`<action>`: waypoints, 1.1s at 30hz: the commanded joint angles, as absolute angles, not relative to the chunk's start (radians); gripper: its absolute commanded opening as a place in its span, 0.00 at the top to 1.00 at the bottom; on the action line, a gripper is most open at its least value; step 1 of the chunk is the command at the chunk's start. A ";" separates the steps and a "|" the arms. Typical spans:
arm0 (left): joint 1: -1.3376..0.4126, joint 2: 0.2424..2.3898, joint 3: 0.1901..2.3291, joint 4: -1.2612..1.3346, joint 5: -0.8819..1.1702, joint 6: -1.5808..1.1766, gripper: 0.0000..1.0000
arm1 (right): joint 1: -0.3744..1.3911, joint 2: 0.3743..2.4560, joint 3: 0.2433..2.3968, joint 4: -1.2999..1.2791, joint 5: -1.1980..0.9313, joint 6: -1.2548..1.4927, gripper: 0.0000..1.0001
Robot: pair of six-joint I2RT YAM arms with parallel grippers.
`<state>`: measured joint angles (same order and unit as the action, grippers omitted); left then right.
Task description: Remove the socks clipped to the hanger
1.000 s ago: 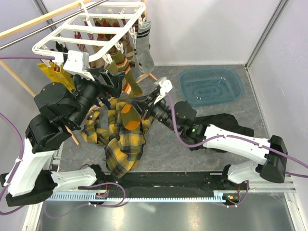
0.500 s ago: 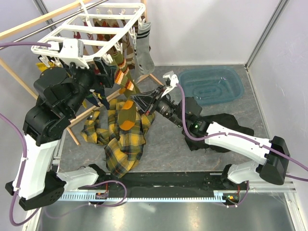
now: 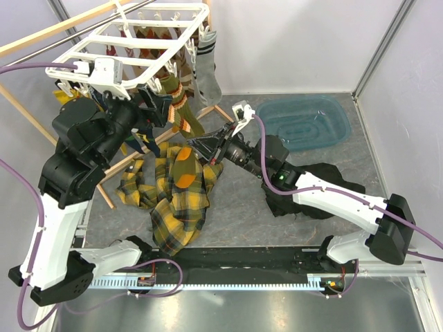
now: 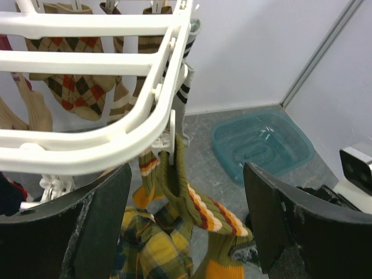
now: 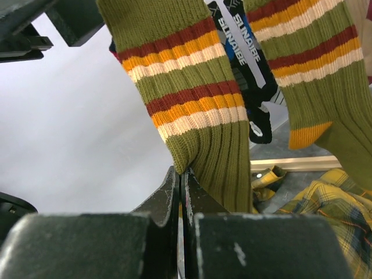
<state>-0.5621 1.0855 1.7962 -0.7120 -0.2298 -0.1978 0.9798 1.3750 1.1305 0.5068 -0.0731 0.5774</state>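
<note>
The white hanger [image 3: 138, 48] hangs at the top left, with several socks clipped under it. A grey striped sock [image 3: 205, 69] dangles at its right corner. My left gripper [image 3: 160, 104] is open just under the frame's near edge. In the left wrist view its fingers [image 4: 64, 226] stand wide on either side of an olive-orange striped sock [image 4: 192, 203], which hangs from a white clip [image 4: 168, 136]. My right gripper [image 5: 183, 174] is shut on the lower end of that olive striped sock [image 5: 197, 104] and holds it out to the right. A second olive sock [image 5: 314, 58] hangs beside it.
A yellow plaid cloth [image 3: 173, 200] lies below the hanger, with a black garment [image 3: 311, 187] under the right arm. A blue tub [image 3: 304, 123] stands at the back right. The wooden rack [image 3: 41, 38] carries the hanger. Brown argyle socks [image 4: 70, 87] hang further back.
My left arm has kept its open gripper under the hanger's near edge. The right gripper has stayed shut on the olive sock and kept about the same height.
</note>
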 commanded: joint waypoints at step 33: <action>-0.477 1.055 1.623 -0.402 -0.140 -0.406 0.16 | 0.948 1.361 1.126 0.545 -0.152 0.610 1.00</action>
